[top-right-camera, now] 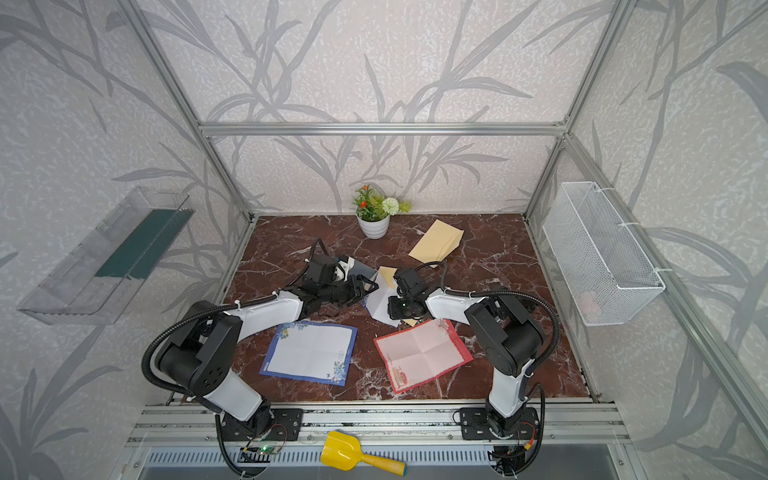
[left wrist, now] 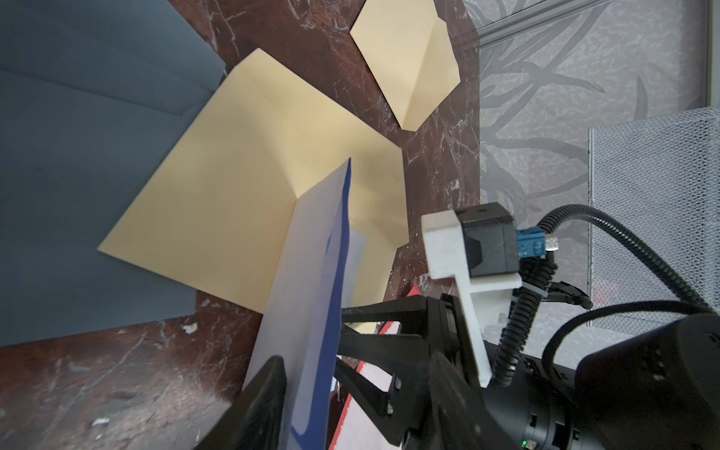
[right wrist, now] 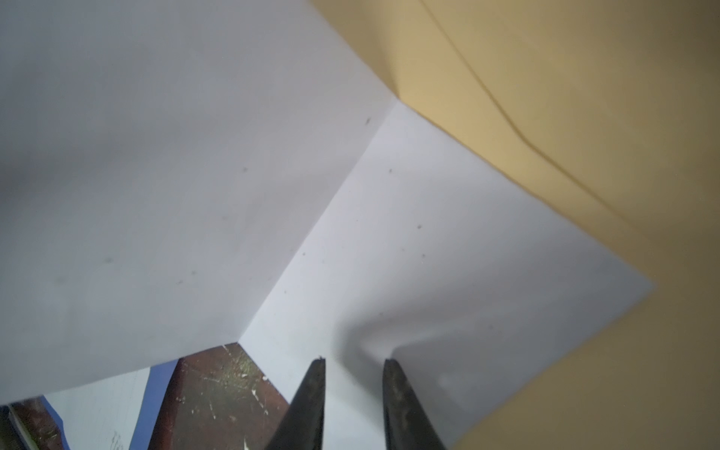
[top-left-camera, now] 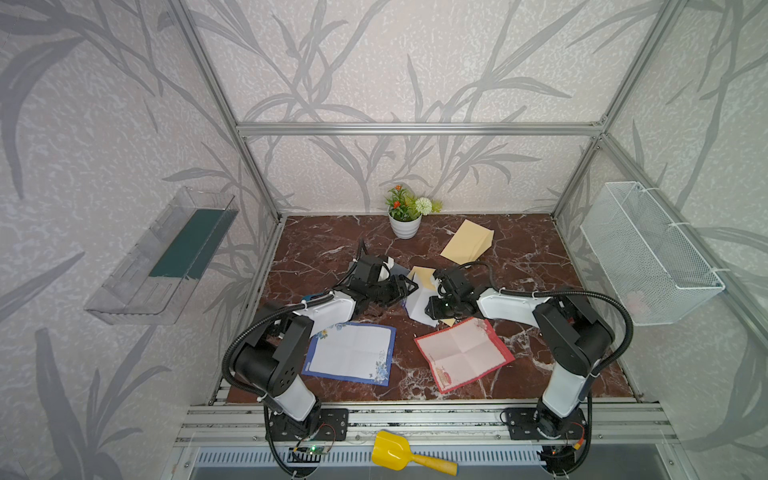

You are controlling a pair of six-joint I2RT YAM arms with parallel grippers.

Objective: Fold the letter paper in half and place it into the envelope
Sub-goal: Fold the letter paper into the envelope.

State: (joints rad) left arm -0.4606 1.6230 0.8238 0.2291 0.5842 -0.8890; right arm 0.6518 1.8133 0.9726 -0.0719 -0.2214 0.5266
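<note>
Marble surface [top-left-camera: 519, 266]: likely folding, envelope [top-left-camera: 424, 277] under folded letter paper [top-left-camera: 419, 305]; left tool [top-left-camera: 407, 287] straddles it, grip unclear; right tool [right wrist: 352, 364] slightly spread. Next: finish folding paper.

At the front of your desk [top-left-camera: 540, 257] two flat sheets lie side by side, the left sheet [top-left-camera: 351, 353] and the right sheet [top-left-camera: 463, 353]. Behind them, at the centre, the folded letter paper [top-left-camera: 417, 305] lies on top of the envelope [top-left-camera: 424, 276]. A second envelope [top-left-camera: 467, 241] lies farther back and right. The potted plant [top-left-camera: 404, 216] stands by the back wall. The scoop [top-left-camera: 392, 451] lies before the desk.
</note>
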